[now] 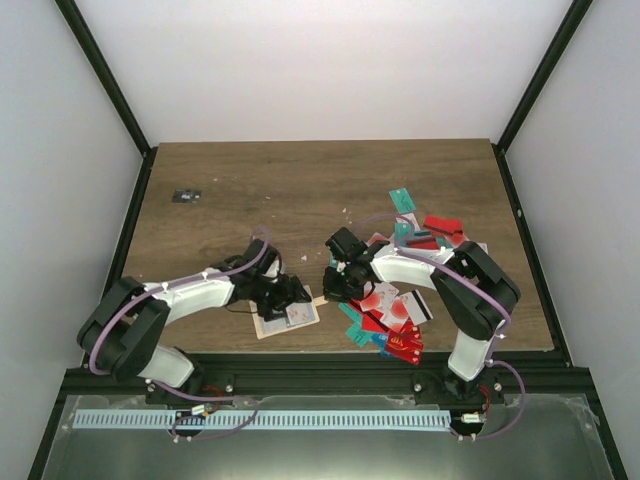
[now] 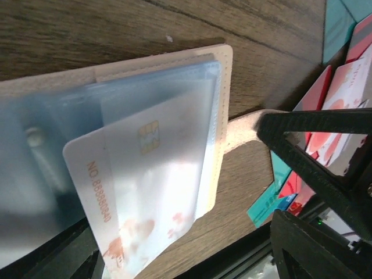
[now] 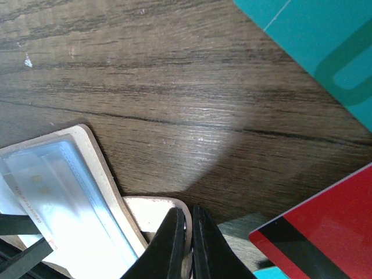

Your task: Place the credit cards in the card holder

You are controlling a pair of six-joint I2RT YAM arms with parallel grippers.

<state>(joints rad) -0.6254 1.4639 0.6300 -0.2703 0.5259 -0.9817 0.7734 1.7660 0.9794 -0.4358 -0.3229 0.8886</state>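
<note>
on the dark wood table (image 1: 300, 190) between white walls (image 1: 320, 60), card holder (image 2: 225, 87), left hand (image 2: 270, 174) spread, right hand (image 3: 186, 216) pressed together

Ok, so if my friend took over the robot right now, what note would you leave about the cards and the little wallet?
Left gripper: open, just over the beige-tan folding card holder, which lies open on the brown wooden table.
Right gripper: shut, tips at the holder's snap tab; pinching or pressing, cannot tell.
Done: one white chip card with red marks sits partway in a clear sleeve, its end sticking out.
Left: the loose teal, red and white cards, piled under the right arm and scattered behind it.
</note>
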